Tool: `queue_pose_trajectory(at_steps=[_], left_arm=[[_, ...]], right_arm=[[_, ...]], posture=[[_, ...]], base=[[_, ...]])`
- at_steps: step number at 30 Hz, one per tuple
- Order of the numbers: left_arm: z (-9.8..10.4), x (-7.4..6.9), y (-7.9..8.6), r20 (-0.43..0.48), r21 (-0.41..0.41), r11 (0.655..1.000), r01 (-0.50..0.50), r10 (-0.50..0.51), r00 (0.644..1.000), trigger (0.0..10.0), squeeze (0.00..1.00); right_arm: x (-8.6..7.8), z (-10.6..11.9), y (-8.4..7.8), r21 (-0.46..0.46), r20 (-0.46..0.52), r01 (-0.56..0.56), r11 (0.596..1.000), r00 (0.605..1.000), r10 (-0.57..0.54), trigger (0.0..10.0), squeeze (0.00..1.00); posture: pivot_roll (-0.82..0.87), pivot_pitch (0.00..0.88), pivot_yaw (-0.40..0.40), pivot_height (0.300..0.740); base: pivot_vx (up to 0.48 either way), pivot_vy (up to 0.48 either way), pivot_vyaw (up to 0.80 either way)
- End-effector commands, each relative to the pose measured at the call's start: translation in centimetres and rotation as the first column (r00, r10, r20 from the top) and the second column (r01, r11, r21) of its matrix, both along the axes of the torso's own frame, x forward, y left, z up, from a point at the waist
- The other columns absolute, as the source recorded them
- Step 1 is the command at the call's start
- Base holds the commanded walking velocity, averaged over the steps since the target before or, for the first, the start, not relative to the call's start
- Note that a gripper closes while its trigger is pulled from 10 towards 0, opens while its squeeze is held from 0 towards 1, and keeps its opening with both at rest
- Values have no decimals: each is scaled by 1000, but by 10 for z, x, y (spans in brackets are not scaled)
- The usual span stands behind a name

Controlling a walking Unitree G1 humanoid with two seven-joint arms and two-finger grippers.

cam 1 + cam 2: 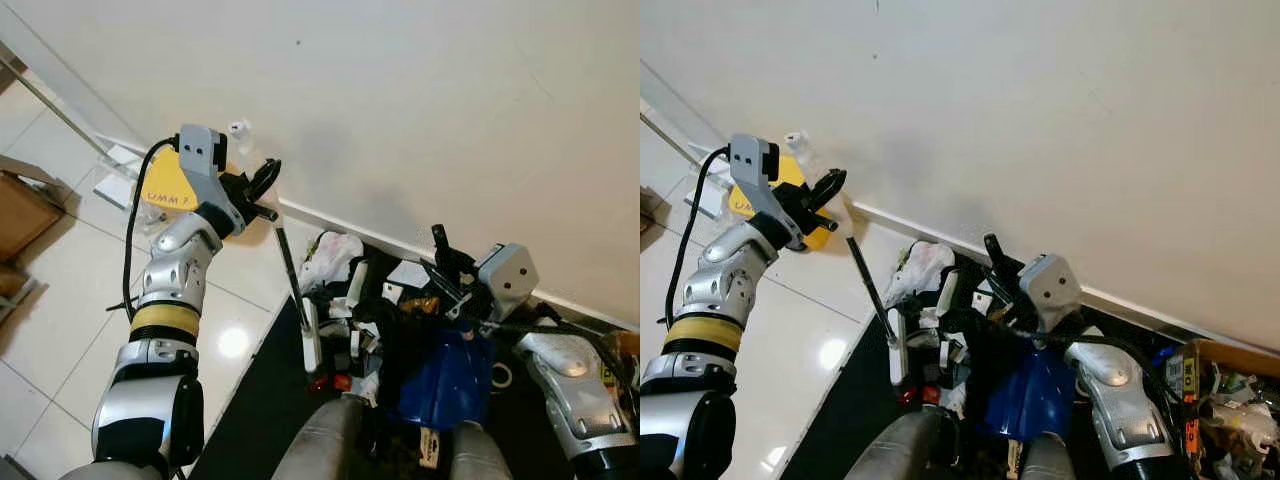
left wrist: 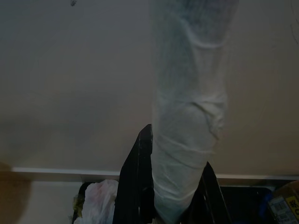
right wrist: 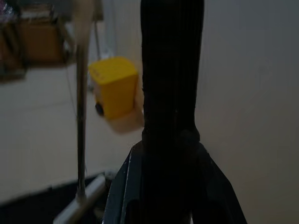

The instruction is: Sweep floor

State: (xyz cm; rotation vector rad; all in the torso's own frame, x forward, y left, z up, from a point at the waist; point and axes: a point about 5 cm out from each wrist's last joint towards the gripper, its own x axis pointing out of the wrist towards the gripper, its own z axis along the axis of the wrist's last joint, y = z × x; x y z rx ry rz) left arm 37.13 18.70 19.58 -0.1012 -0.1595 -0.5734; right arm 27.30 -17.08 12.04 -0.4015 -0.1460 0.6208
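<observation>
My left gripper (image 1: 262, 182) is raised by the white wall, shut on the white-taped top of the broom handle (image 2: 187, 154). The dark stick (image 1: 290, 265) slants down to the white broom head (image 1: 311, 345), which rests at the edge of a black mat. My right gripper (image 1: 441, 252) is shut on a long black handle (image 3: 170, 93) above a blue dustpan (image 1: 440, 385). A crumpled white bag (image 1: 335, 255) and small litter lie by the baseboard between the broom head and the dustpan.
A yellow bin (image 1: 168, 188) stands against the wall behind my left arm. A brown box (image 1: 20, 212) sits on the tiles at far left. A cluttered box (image 1: 1230, 390) is at the right. My legs stand on the black mat (image 1: 255, 410).
</observation>
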Motion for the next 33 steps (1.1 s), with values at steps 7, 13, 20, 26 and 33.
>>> queue_pose_trajectory(at_steps=[7, 13, 20, 26, 33], left_arm=[[-6, -5, 13, 4, 48, 999, -26, 26, 1000, 10000, 0], [-8, -6, 14, 0, 48, 999, -26, 26, 1000, 10000, 0], [-8, -6, 12, 2, 45, 999, -24, 24, 1000, 10000, 0], [-10, -6, 11, -5, 48, 999, -18, 19, 1000, 10000, 0], [-8, -5, 8, -1, 43, 999, -12, 13, 1000, 10000, 0]], right_arm=[[-18, -57, -19, -218, -172, 28, 976, 983, -67, 10000, 0], [4, -39, -60, -180, 34, 410, 894, 911, -410, 10000, 0], [6, -22, -70, -33, 91, 501, 865, 863, -496, 10000, 0], [9, 1, -77, 134, 178, 528, 839, 820, -544, 10000, 0], [17, 4, -67, 238, 139, 505, 830, 828, -543, 10000, 0]], posture=[[111, 271, 163, 740], [108, 270, 162, 740], [116, 270, 165, 740], [102, 270, 174, 740], [113, 268, 172, 740]], base=[[0, 0, 0], [0, 0, 0], [0, 0, 0], [0, 0, 0], [0, 0, 0]])
